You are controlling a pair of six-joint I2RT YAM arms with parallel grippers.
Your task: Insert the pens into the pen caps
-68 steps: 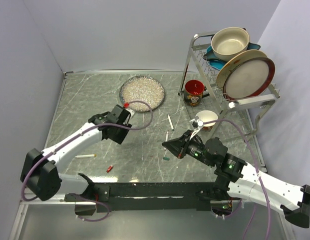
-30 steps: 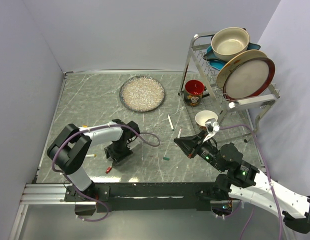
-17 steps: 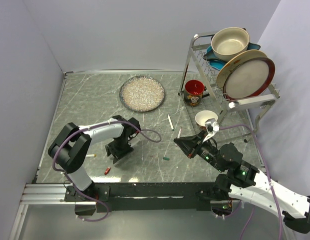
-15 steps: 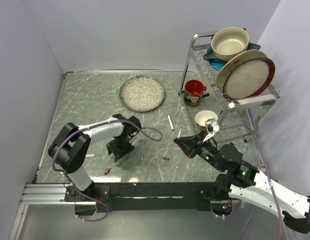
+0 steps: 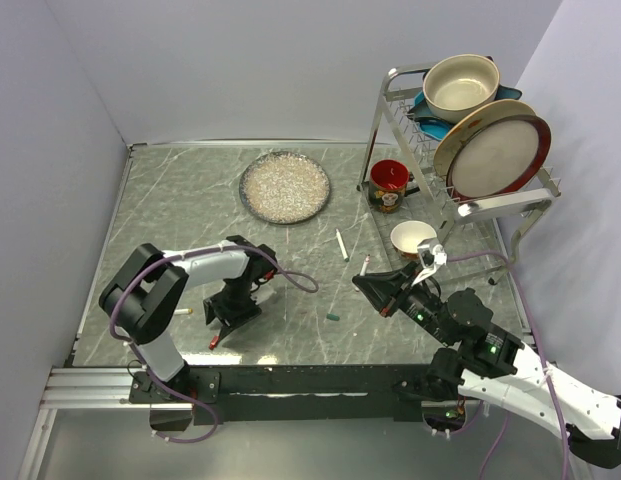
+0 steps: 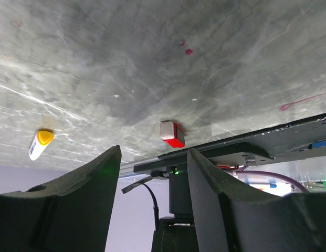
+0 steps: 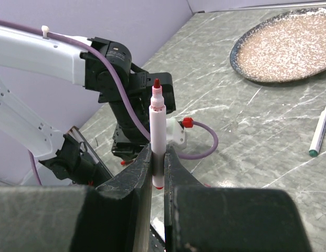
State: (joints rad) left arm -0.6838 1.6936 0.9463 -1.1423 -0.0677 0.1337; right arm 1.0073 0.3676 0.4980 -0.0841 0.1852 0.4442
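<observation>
I read the right jaws clenched on a red-tipped pen (image 7: 157, 123), barrel upright at centre of the right wrist view. The left jaws are released and spread wide, low over the tabletop (image 6: 152, 63). The red cap (image 6: 172, 134) lies mid-frame just beyond them, apart from both. An orange-tipped pen (image 6: 41, 143) lies at left.

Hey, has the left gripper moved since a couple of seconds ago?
Yes. In the top view the left gripper has come toward the near side, away from the speckled plate, and now hangs open by the red cap.
</observation>
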